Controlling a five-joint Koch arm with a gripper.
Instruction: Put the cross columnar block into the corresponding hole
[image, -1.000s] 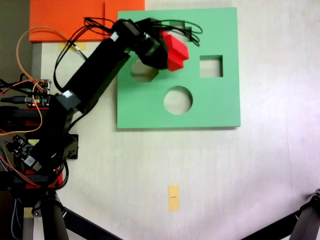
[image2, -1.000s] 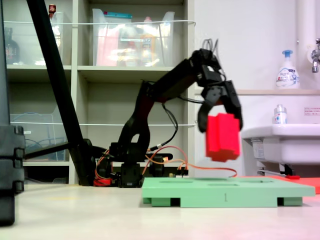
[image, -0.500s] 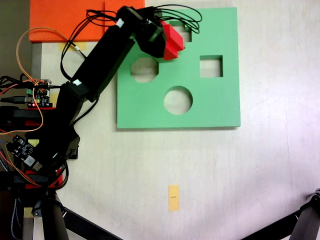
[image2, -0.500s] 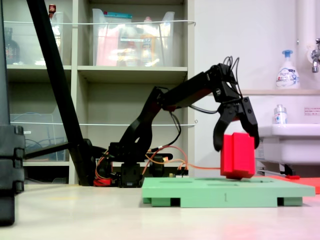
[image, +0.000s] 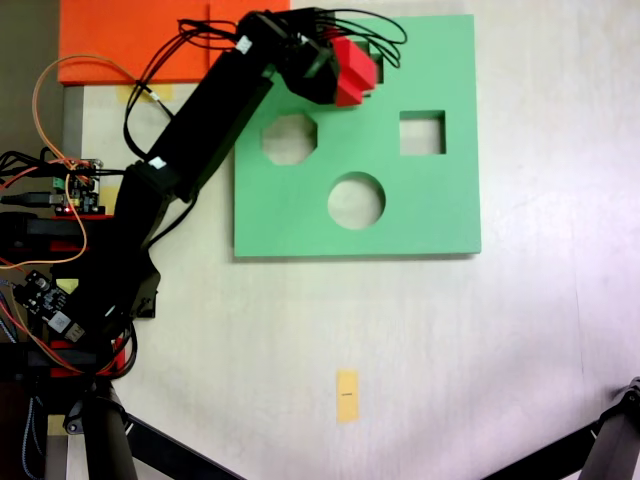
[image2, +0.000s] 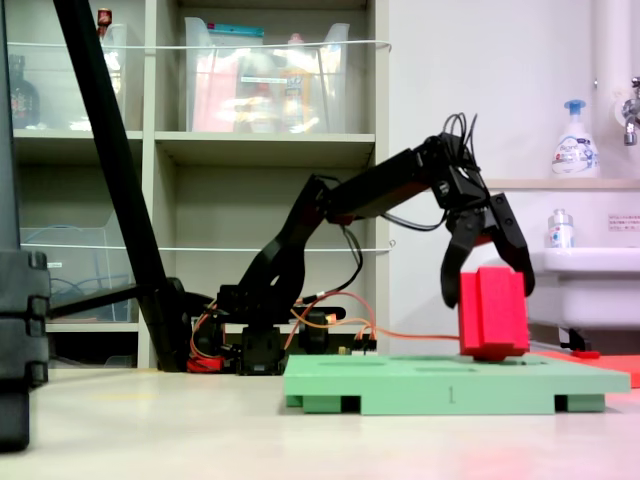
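Claw (image2: 490, 290) clamped on the cross columnar block (image2: 492, 312), block upright with its base about touching the green board (image: 420, 220) at the far edge, over the corresponding hole (image: 378, 58); next I'd align the cross arms and press down.

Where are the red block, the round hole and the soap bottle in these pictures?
red block (image2: 492, 312): a fixed view from the side, on its front face.
round hole (image: 356, 200): a fixed view from above, on the table seen through it.
soap bottle (image2: 574, 150): the side view, on its body.
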